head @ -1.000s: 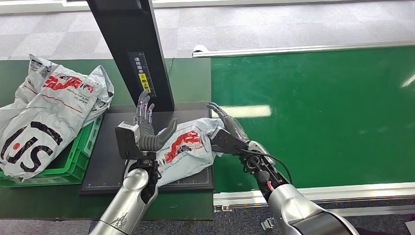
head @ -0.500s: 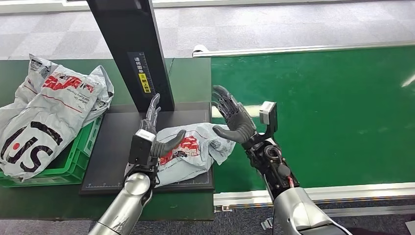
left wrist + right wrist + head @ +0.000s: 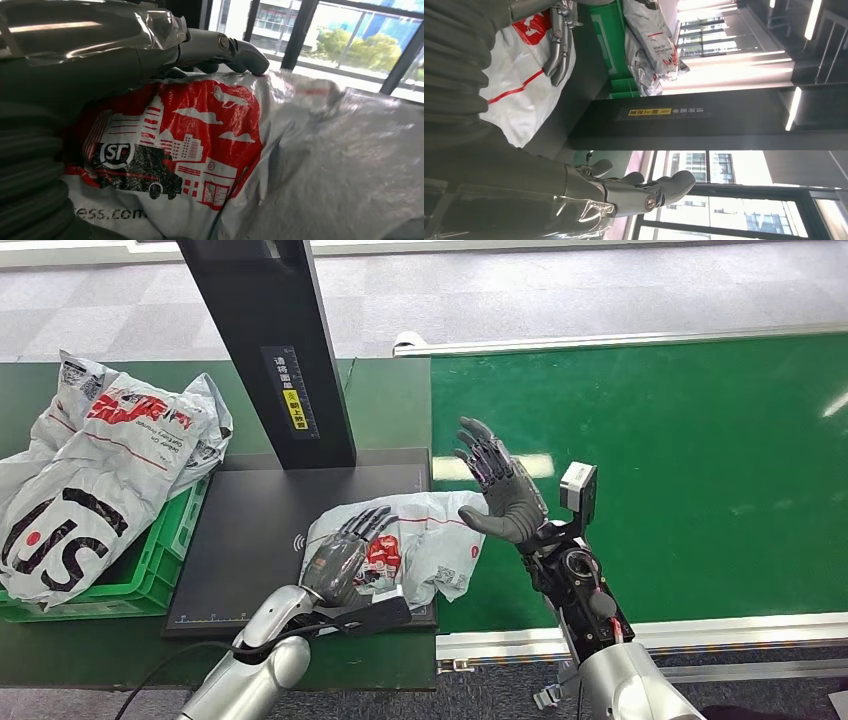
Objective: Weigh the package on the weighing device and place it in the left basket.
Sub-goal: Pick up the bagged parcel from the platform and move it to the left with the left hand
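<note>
The package, a grey-white plastic mailer with a red print, lies on the black weighing plate near its right edge. My left hand lies palm down on the package's left part with its fingers spread over the red print. In the left wrist view the fingers lie across the top of the mailer. My right hand is raised just right of the package, open, palm towards it and apart from it. The right wrist view shows its spread fingers with nothing in them.
The scale's black post rises behind the plate. At the left stands the green basket, piled with other mailers. The green conveyor belt stretches to the right, with a metal rail along its near edge.
My left hand has turned from upright beside the package to palm down on top of it. My right hand has let go of the package's right end and lifted away to the right.
</note>
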